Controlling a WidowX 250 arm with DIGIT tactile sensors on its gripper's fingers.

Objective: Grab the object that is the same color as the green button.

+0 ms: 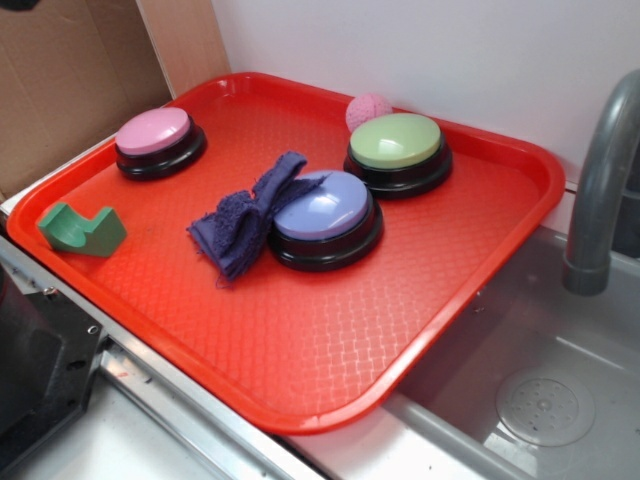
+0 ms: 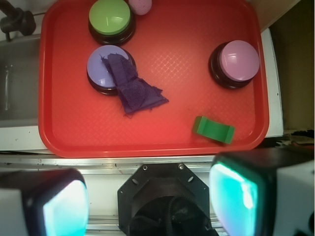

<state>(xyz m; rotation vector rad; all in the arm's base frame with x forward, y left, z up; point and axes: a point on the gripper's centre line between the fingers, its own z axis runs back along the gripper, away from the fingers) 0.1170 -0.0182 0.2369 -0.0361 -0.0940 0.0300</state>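
Pincer (image 2: pixel 150 201): hung wide open and empty, both pads (image 2: pixel 64 209) off the tray's near edge.
Wedge (image 2: pixel 213 130): sat just ahead of the right pad, on the tray (image 2: pixel 197 73), untouched.
Green button (image 2: pixel 110 17): stood far ahead to the left, at the tray's far edge.
Lilac button (image 2: pixel 101 66): waited ahead-left, cloth (image 2: pixel 133 86) draped over it.
Pink button (image 2: pixel 238 61): was ahead-right, beyond the wedge.
Pink ball (image 2: pixel 141 6): was just beside the green button.

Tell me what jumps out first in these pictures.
The bright red tray fills the scene beside a grey sink. On it stand three domed buttons: pink at the back left, green at the back right, lilac in the middle with a purple cloth draped on it. A small green block sits alone near the left rim.
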